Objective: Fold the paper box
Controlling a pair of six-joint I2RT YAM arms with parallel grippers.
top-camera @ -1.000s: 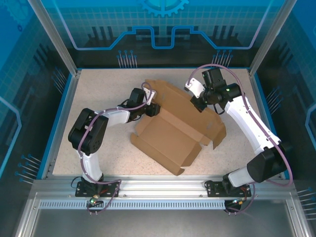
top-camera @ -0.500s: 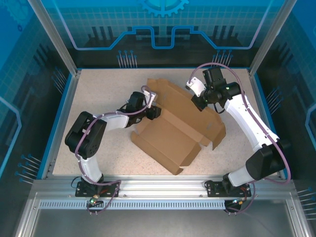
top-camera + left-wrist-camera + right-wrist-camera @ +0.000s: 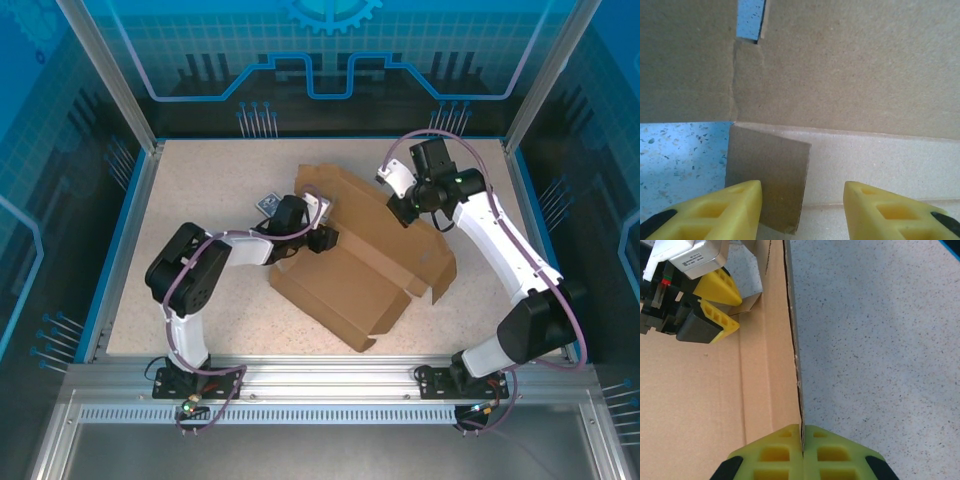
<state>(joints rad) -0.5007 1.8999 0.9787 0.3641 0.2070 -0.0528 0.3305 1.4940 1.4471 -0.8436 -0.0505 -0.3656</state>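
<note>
paper box (image 3: 350, 285) sits mid-table (image 3: 200, 190), half formed, with its panels partly raised. the right gripper (image 3: 802, 446) is on the box's far right side, clenched hard on the thin edge of a panel and gripping it edge-on. the left gripper (image 3: 802, 212) is at the box's far left corner with its jaws parted. a small corner flap (image 3: 767, 172) stands between them, nearer one finger, and nothing is pinched.

now the danger. if the left claw closes off-centre, that flap could crease across its face instead of along its score, or simply pop out sideways. if it pushes in without a grip, the light cardboard likely slides. that would drag the panel edge out of the right claw's narrow pinch, and the panel would probably flop back down. there's also a cut just above the flap where a hard shove could start a tear.
</note>
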